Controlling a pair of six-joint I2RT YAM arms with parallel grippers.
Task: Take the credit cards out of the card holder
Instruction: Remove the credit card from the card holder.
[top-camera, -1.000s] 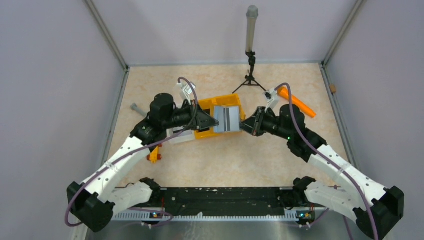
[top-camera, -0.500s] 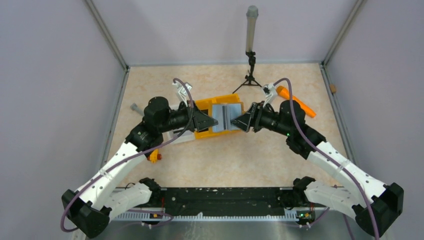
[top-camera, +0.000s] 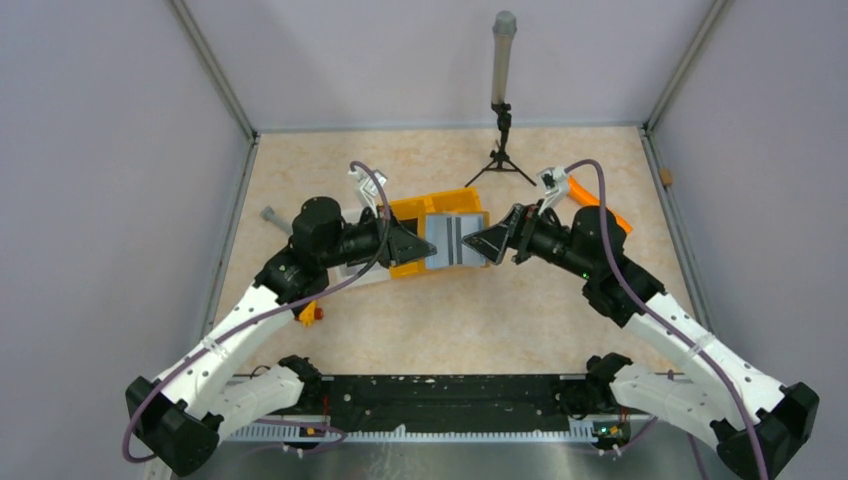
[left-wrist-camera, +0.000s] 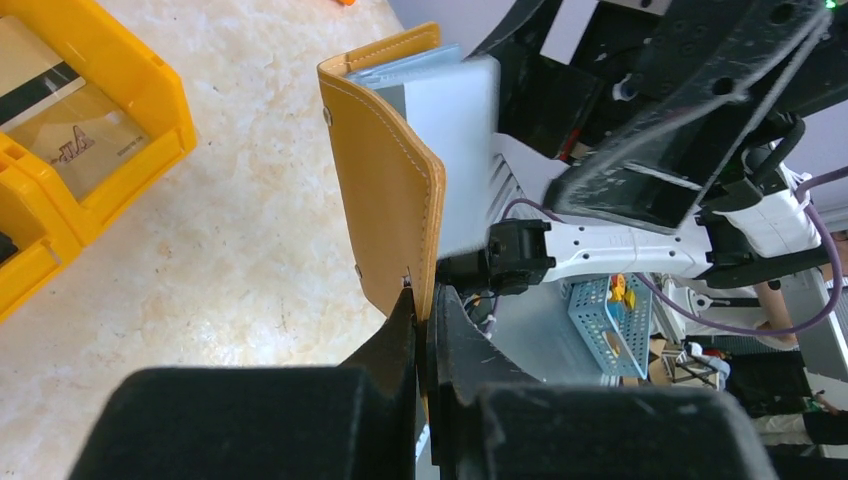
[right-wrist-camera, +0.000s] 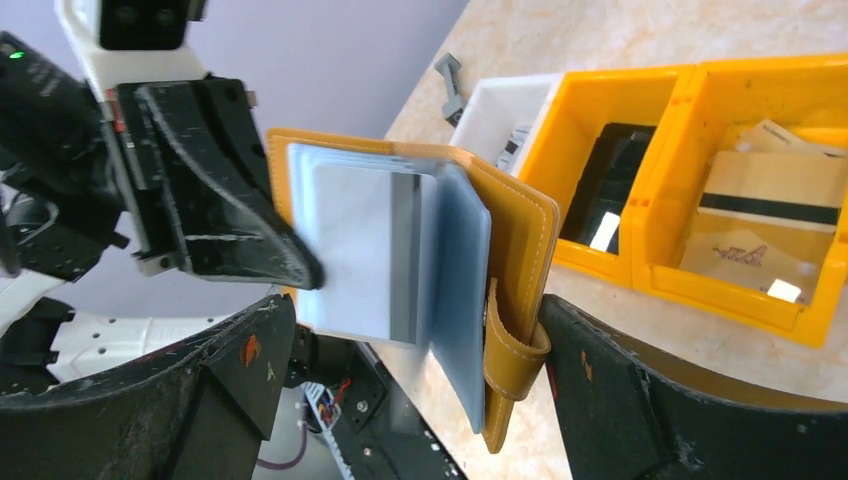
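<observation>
The tan mustard card holder (right-wrist-camera: 520, 230) hangs open above the table, its left cover's outer edge pinched in my left gripper (left-wrist-camera: 425, 300), which is shut on it. Pale grey credit cards (right-wrist-camera: 355, 250) and a blue-grey sleeve (right-wrist-camera: 462, 290) show inside it; in the top view the cards (top-camera: 455, 240) face up with dark stripes. My right gripper (right-wrist-camera: 415, 300) is open wide, its fingers (right-wrist-camera: 235, 370) standing either side of the holder's free edge and strap without gripping. From above, the left gripper (top-camera: 425, 248) and right gripper (top-camera: 490, 240) face each other across the holder.
Bright orange bins (top-camera: 415, 212) sit under and behind the holder; one bin (right-wrist-camera: 800, 300) holds a beige card with a dark stripe (right-wrist-camera: 770, 195). A white bin (right-wrist-camera: 495, 115), an orange stick (top-camera: 600, 208), a tripod post (top-camera: 500, 100) and a grey bolt (top-camera: 272, 215) stand around.
My right gripper went from shut at the holder's right edge to wide open. The left gripper kept its hold and shifted slightly left and up.
</observation>
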